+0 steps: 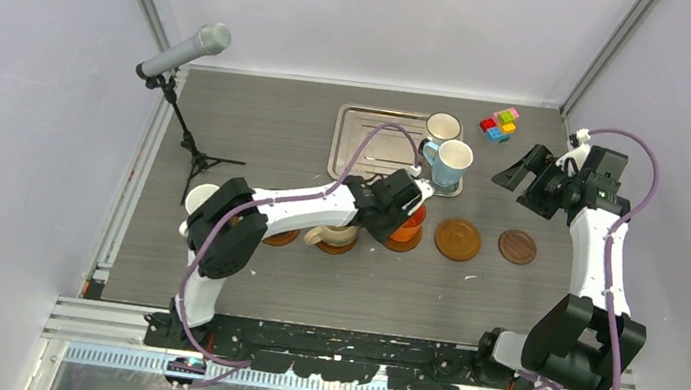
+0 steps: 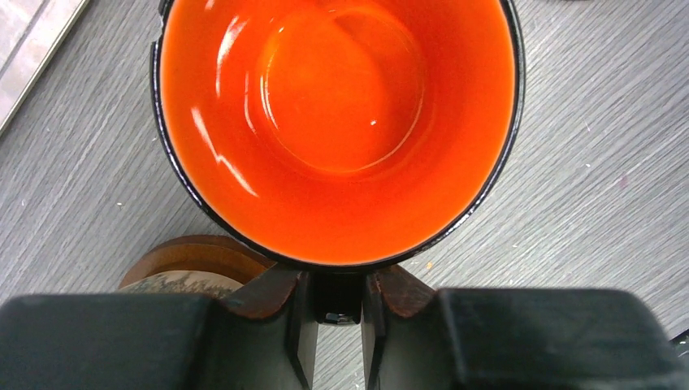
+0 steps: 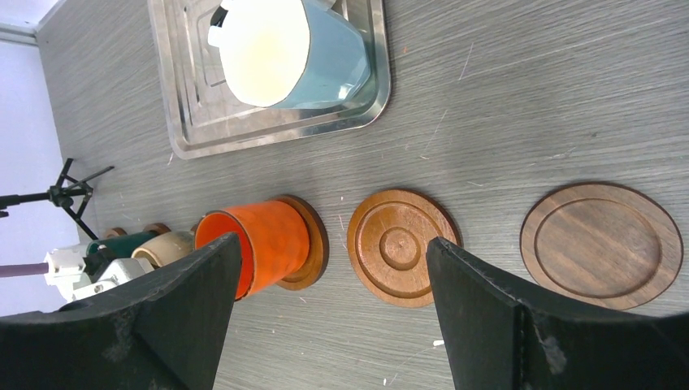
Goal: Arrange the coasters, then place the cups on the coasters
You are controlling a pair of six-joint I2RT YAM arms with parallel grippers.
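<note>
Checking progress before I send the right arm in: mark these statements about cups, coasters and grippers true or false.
1. The orange cup stands on a coaster. True.
2. The right gripper holds a cup. False: it is open and empty.
3. Two coasters to the right of the orange cup are bare. True: the lighter coaster and the darker coaster.
4. The tray is empty. False: the light blue cup and a whitish cup stand in it.
5. The left gripper is at the tray. False: it is at the orange cup, fingers either side of its handle.
</note>
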